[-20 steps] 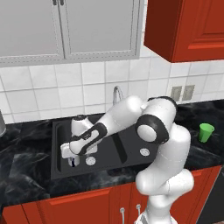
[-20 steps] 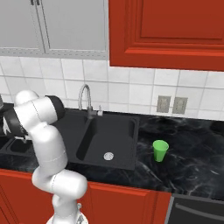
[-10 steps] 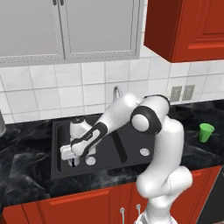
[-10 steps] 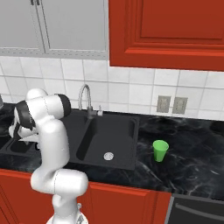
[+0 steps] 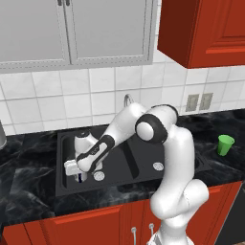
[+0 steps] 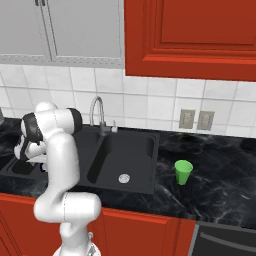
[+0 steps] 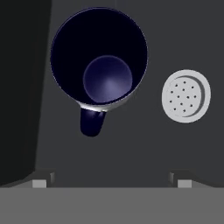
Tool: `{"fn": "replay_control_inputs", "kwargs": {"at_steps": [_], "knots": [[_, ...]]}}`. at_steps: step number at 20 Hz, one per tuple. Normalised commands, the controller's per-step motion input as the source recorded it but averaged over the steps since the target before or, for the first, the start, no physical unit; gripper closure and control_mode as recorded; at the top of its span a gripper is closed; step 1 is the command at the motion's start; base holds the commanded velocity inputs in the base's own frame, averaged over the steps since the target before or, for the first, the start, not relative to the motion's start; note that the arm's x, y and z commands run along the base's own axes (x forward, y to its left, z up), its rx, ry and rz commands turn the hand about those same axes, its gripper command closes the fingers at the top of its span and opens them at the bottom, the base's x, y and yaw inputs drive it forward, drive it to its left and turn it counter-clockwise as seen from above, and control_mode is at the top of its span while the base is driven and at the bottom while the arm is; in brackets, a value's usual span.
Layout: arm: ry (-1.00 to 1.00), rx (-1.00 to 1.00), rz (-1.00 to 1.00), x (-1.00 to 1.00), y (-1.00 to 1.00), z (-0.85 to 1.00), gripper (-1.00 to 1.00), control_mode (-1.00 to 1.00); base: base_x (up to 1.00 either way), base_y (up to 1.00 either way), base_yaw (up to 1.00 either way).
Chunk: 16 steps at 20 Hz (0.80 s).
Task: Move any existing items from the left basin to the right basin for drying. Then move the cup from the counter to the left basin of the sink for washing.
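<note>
My bench [image 5: 28,191], black and pale-veined, spans the middle of both base views, carrying the green cup [image 6: 183,172] at right of centre and the sunken black sink [image 6: 145,182], whose left basin [image 7: 131,153] holds the mug [image 7: 99,57].

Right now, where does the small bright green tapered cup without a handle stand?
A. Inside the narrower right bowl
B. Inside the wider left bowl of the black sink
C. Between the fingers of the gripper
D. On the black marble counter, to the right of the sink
D: the green cup stands upright on the black counter, right of the sink and apart from it.
</note>
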Motion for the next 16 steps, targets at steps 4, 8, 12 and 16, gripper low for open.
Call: {"fn": "replay_control_inputs", "kwargs": {"at_steps": [4,8,12,16], "knots": [[0.0,0.0,-0.06,0.3,0.15,-0.15,-1.0,-1.0,0.0,0.0,0.0],[0.0,0.0,-0.07,0.3,0.17,-0.14,-1.0,-1.0,0.0,0.0,0.0],[0.0,0.0,-0.06,0.26,0.14,-0.19,-1.0,-1.0,0.0,0.0,0.0],[0.0,0.0,-0.04,0.23,0.08,-0.26,-1.0,-1.0,0.0,0.0,0.0]]}}
